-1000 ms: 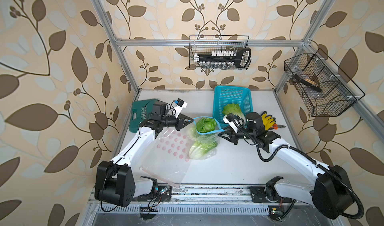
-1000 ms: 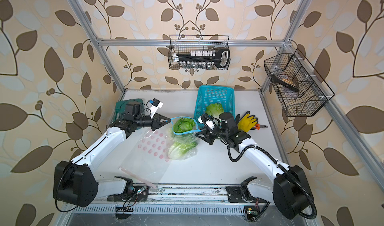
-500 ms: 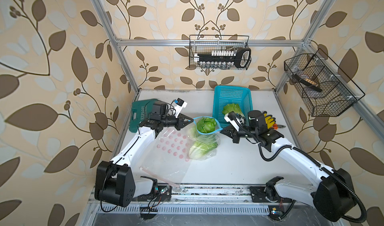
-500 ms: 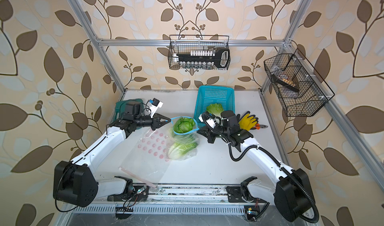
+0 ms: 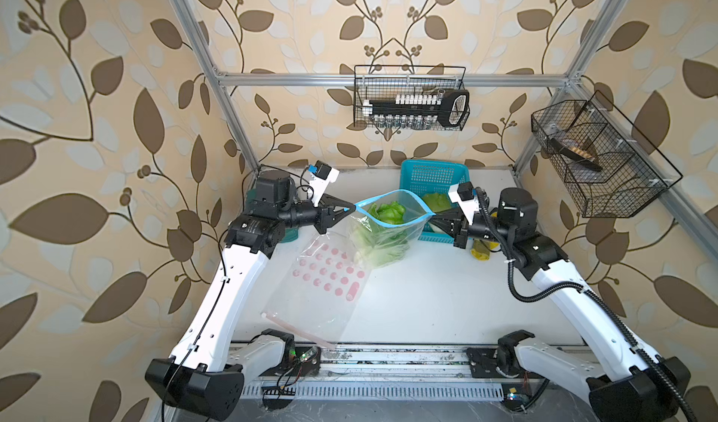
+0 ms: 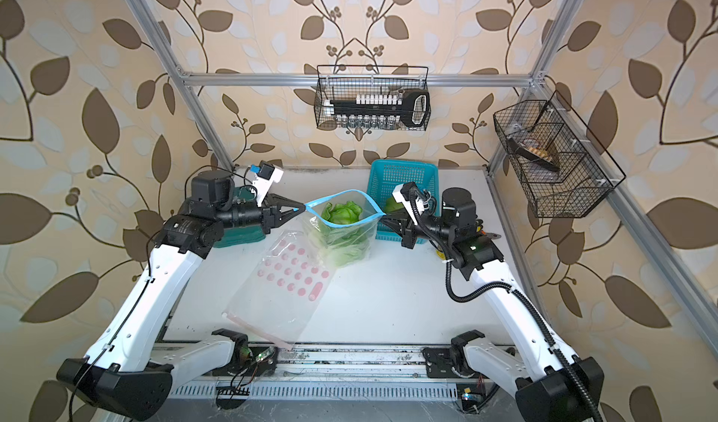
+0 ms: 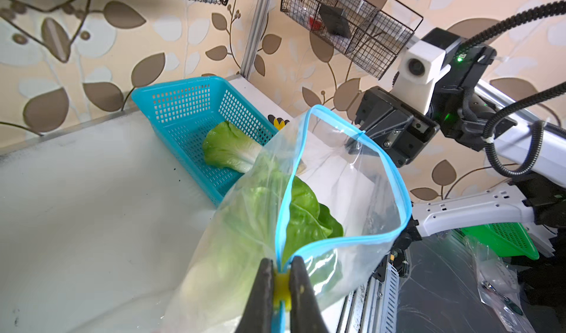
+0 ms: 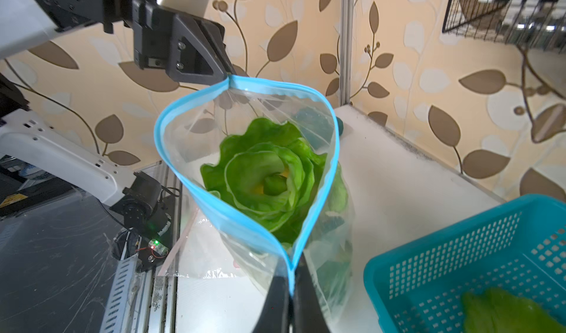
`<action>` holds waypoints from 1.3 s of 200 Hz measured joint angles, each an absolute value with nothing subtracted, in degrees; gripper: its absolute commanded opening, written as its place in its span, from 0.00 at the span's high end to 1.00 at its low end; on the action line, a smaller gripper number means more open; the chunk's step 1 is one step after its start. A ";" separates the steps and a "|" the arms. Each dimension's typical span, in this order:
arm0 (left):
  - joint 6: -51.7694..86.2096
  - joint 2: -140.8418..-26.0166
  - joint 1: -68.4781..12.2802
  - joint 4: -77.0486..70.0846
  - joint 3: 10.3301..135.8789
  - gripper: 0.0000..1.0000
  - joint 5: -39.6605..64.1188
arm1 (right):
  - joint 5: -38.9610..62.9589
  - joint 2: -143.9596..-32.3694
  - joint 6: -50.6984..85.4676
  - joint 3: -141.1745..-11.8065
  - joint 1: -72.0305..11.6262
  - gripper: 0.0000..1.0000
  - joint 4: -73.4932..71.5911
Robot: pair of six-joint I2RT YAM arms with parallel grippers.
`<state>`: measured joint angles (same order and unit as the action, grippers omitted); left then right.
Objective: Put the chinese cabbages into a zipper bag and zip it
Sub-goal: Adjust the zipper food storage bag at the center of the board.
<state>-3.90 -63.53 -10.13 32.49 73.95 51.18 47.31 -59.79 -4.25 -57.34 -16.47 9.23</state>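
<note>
Above the middle of the table (image 5: 427, 295), nearer its back edge, the bag (image 5: 388, 241) hangs open-mouthed between the arms. The left gripper (image 5: 352, 207) is clamped on one end of its blue zip strip, and the right gripper (image 5: 434, 216) on the other end. Two cabbages (image 5: 388, 212) sit inside. A third cabbage (image 5: 437, 202) lies in the blue basket (image 5: 433, 173) by the back edge. A pink-dotted bag (image 5: 318, 284) lies flat towards the front left corner.

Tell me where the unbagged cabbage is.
The loose cabbage lies in the blue basket at the back of the table, right of centre in both top views, just behind the right claw and the bag.
</note>
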 measured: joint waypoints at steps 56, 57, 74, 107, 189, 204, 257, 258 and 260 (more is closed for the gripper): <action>-3.62 -63.79 -10.13 30.46 69.04 0.97 54.04 | 48.66 -61.28 -4.45 -57.63 -13.47 1.00 9.34; -3.62 -63.81 -10.13 30.35 68.93 0.96 54.06 | 48.66 -61.32 -4.45 -57.58 -13.47 1.00 9.30; -3.44 -64.69 -10.13 27.86 66.11 0.82 55.20 | 48.53 -62.26 -4.36 -56.27 -13.37 1.00 9.10; -3.46 -65.89 -10.04 23.99 63.37 0.49 58.11 | 48.99 -62.65 -4.75 -55.37 -12.69 1.00 8.80; -5.43 -64.60 -10.02 13.23 51.94 0.41 61.12 | 50.41 -62.04 -5.02 -52.66 -11.49 1.00 6.52; -6.22 -64.45 -10.04 12.64 51.09 0.43 61.06 | 50.61 -62.04 -4.99 -52.66 -11.49 1.00 6.31; -6.94 -64.66 -10.07 7.07 51.09 0.38 57.74 | 51.29 -62.04 -4.97 -52.66 -11.49 1.00 6.17; -6.87 -64.71 -10.07 7.01 51.09 0.38 57.63 | 51.29 -62.04 -4.97 -52.66 -11.49 1.00 6.15; -6.87 -64.79 -10.07 6.98 51.09 0.38 57.39 | 51.29 -62.04 -4.97 -52.66 -11.49 1.00 6.15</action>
<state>-6.87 -64.79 -10.07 6.98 51.09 57.39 51.29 -62.04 -4.97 -52.66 -11.49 6.15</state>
